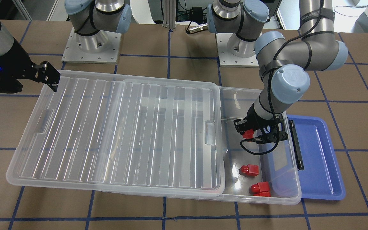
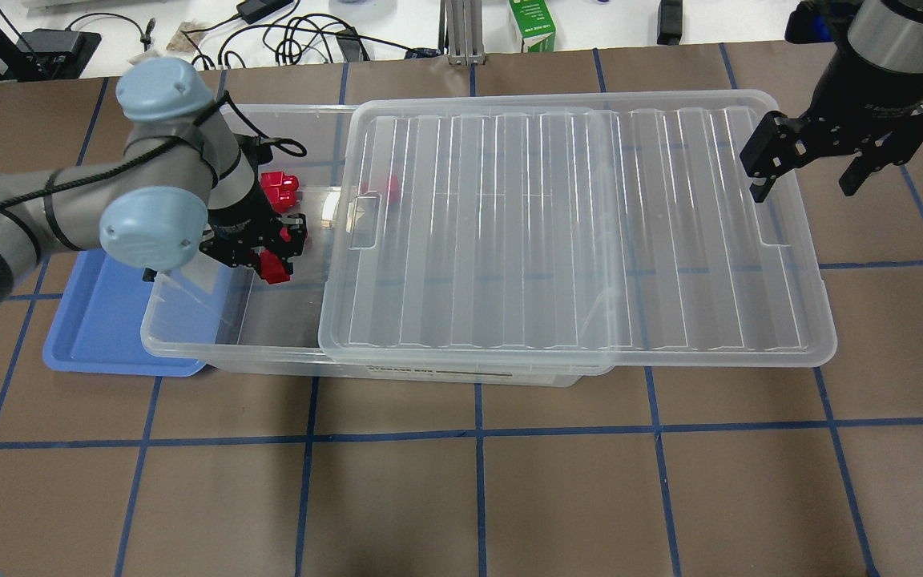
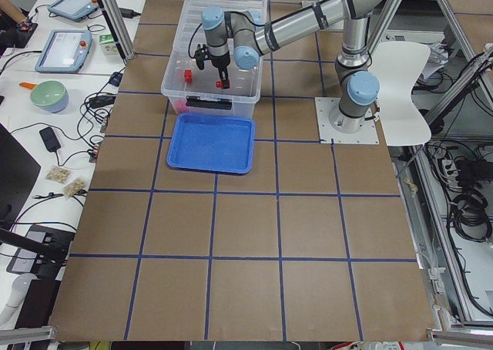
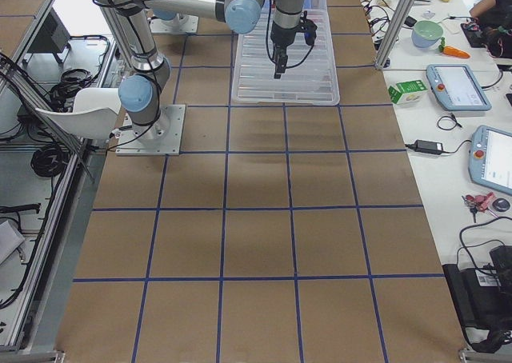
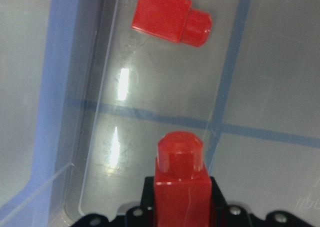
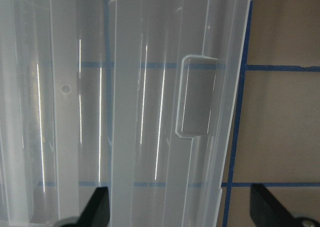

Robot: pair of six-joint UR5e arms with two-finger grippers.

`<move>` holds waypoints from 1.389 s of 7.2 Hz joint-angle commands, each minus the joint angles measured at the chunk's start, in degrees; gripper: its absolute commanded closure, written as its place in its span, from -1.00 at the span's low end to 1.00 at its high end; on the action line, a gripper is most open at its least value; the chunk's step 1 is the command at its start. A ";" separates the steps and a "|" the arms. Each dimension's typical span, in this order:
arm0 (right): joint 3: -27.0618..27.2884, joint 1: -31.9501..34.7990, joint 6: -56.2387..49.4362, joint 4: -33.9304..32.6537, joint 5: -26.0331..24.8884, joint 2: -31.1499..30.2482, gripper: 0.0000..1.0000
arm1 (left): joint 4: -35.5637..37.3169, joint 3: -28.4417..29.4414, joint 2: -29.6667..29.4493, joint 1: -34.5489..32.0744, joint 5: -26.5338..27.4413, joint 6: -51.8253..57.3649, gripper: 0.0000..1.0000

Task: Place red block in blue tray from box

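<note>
My left gripper point(image 1: 251, 129) is shut on a red block point(image 1: 248, 134) and holds it above the floor of the box point(image 1: 267, 200), at its uncovered end. In the left wrist view the held block point(image 5: 180, 187) stands between the jaws, stub forward. Two more red blocks point(image 1: 249, 170) point(image 1: 260, 189) lie on the box floor. The ribbed clear lid point(image 1: 123, 134) is slid aside and covers most of the box. The blue tray point(image 1: 318, 159) lies just beyond the box's latch end, empty. My right gripper point(image 2: 810, 172) is open and empty over the lid's far end.
A black latch point(image 1: 295, 143) sits on the box wall between my left gripper and the tray. In the overhead view another red block point(image 2: 392, 188) shows through the lid. The lid's handle recess point(image 6: 197, 97) lies below my right gripper. Brown table with blue tape lines all around.
</note>
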 commanded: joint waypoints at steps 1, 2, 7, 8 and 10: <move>-0.01 -0.01 -0.13 -0.14 -0.01 0.01 -1.00 | -12.76 9.55 2.58 0.67 0.45 1.34 1.00; -0.01 -0.01 -0.30 0.03 -0.36 0.01 -1.00 | -13.67 11.25 2.50 1.02 1.33 4.40 1.00; 0.16 -9.30 -3.38 -7.34 -0.18 5.01 -1.00 | -9.84 11.36 -0.83 15.33 4.41 31.09 1.00; 0.16 -9.42 -3.90 -7.52 -0.27 6.59 -1.00 | -5.47 10.39 -2.93 18.14 3.89 35.06 1.00; 1.30 -9.59 -7.85 -7.43 -1.06 7.48 -1.00 | 3.23 7.68 -7.59 21.23 3.71 42.44 1.00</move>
